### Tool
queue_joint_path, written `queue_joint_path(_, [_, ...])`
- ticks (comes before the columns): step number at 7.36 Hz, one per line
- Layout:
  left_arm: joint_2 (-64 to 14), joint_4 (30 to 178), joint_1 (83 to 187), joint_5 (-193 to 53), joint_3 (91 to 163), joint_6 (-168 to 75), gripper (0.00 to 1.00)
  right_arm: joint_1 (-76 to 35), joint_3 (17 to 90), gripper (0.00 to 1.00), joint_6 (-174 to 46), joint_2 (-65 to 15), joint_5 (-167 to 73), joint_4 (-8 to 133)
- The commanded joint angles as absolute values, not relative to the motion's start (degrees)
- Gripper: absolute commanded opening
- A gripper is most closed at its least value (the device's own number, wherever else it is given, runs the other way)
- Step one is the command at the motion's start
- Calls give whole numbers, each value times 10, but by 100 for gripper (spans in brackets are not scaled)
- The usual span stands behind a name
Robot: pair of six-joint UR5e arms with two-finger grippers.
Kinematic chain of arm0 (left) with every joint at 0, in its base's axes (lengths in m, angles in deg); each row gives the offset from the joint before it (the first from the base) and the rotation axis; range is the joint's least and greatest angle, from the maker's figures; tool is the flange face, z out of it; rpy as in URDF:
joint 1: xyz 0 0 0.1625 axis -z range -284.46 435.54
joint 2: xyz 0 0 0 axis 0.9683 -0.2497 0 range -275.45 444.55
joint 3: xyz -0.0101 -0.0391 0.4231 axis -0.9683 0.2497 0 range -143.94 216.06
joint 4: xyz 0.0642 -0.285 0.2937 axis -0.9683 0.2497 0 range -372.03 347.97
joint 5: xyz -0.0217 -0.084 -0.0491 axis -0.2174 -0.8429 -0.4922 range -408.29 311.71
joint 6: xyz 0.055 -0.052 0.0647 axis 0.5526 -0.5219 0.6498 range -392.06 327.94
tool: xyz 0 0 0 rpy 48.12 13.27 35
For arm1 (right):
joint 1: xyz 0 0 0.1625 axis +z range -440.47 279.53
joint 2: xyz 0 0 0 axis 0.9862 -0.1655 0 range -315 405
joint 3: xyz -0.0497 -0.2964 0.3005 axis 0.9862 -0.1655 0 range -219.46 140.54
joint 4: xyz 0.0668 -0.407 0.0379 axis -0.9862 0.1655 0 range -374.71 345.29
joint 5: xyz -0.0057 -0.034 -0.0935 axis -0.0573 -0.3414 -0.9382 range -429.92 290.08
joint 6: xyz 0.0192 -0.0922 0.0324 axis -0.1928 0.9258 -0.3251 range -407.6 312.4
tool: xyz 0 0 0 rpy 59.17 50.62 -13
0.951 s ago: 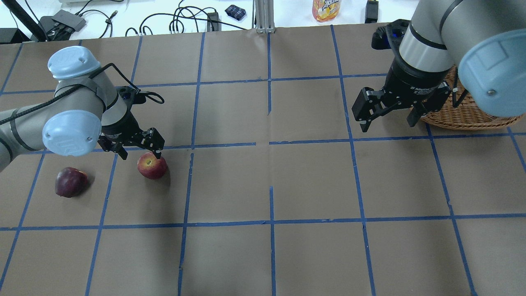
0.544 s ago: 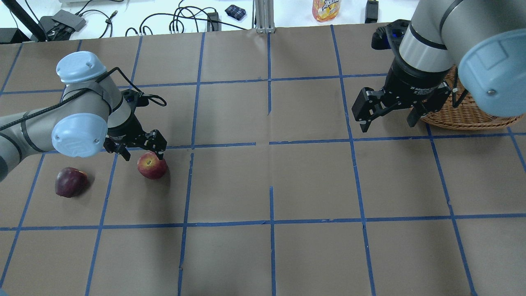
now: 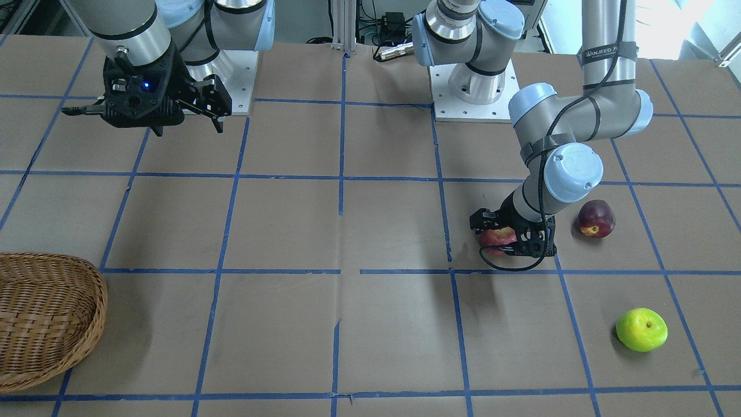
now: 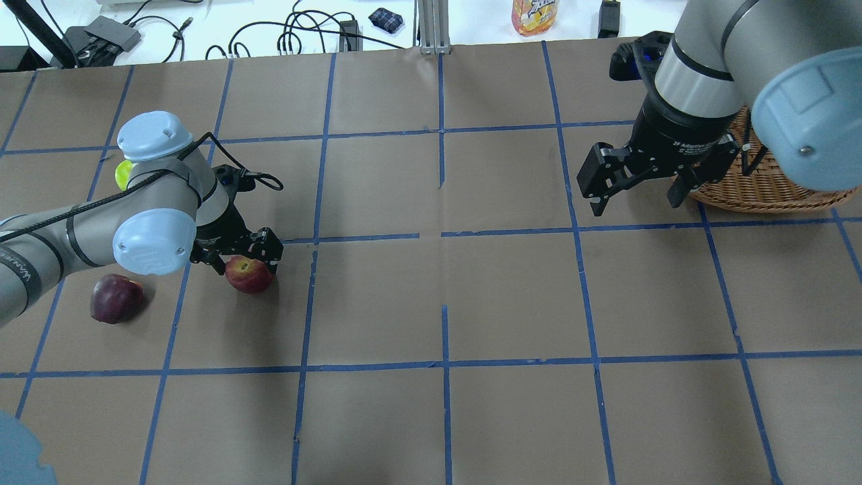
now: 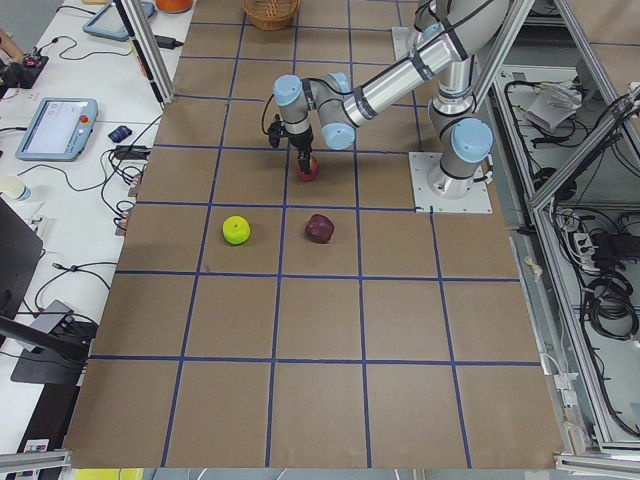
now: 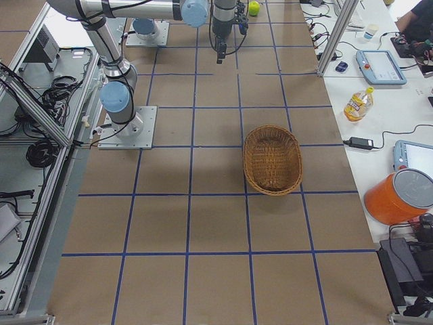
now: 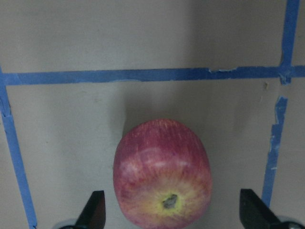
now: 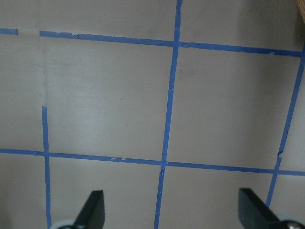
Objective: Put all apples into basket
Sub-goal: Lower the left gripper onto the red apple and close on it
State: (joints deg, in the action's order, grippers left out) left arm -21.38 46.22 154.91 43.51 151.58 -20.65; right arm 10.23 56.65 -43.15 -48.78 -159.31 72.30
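Note:
The red apple (image 4: 250, 277) with yellowish streaks lies on the table at the left. My left gripper (image 4: 246, 264) is open and low over it, one finger on each side. In the left wrist view the apple (image 7: 162, 174) sits between the fingertips (image 7: 94, 210) with gaps on both sides. The dark maroon apple (image 4: 116, 298) lies further left. The lime green apple (image 3: 641, 329) lies apart; overhead it (image 4: 122, 174) peeks from behind the left arm. The wicker basket (image 4: 761, 185) is at the far right. My right gripper (image 4: 636, 202) hangs open and empty beside it.
The table is brown paper with a grid of blue tape (image 4: 444, 232). Cables, a juice bottle (image 4: 534, 15) and small devices lie on the white bench beyond the far edge. The robot bases (image 3: 472, 92) stand at the near side.
My left gripper has moved down and a little right, so its fingers now straddle the red apple. The green apple now shows behind the left arm. The right arm has not moved.

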Motion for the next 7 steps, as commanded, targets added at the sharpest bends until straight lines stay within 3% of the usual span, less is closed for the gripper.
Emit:
queue_joint_path(1, [-228,428,1550,433,1521,-214,94,103,566,100,-431,-488,-1593,723])
queue_joint_path(2, [-218,426,1551,431,1516,-217,32,103,566,100,-431,-488,-1593,724])
queue_joint_path(3, [-203,434,1553,436,1514,-221,0,102,566,100,-432,-487,-1592,727])
queue_joint_path(5, [-177,464,1589,408,1479,-322,0,102,566,100,-432,-486,-1593,741])
queue_joint_path(7, [-205,496,1652,316,1389,-423,0,101,566,100,-432,-487,-1593,748])
